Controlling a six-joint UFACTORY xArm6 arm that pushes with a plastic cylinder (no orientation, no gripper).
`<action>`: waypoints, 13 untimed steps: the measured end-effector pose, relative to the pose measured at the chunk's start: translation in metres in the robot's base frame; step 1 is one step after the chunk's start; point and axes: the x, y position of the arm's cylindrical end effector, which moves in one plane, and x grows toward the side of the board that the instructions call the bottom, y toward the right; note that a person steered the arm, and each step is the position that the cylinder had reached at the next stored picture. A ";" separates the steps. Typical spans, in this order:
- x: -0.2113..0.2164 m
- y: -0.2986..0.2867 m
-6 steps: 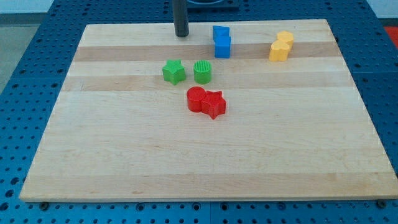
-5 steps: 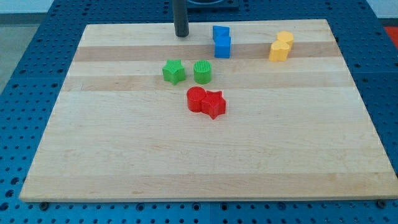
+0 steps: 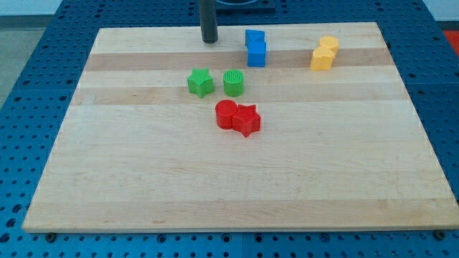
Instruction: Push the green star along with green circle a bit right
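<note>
A green star [image 3: 201, 82] sits on the wooden board [image 3: 143, 172], left of centre in the upper half. A green circle [image 3: 234, 82] stands just to its right, a small gap between them. My tip [image 3: 209, 40] rests near the board's top edge, above the green star and slightly to its right, well apart from both green blocks.
A red circle [image 3: 226, 114] and a red star [image 3: 247, 120] touch each other just below the green circle. Two blue blocks [image 3: 255, 47] stand right of my tip. Two yellow blocks [image 3: 324, 53] sit at the upper right.
</note>
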 end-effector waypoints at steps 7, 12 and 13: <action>0.105 -0.065; 0.145 -0.026; 0.145 -0.021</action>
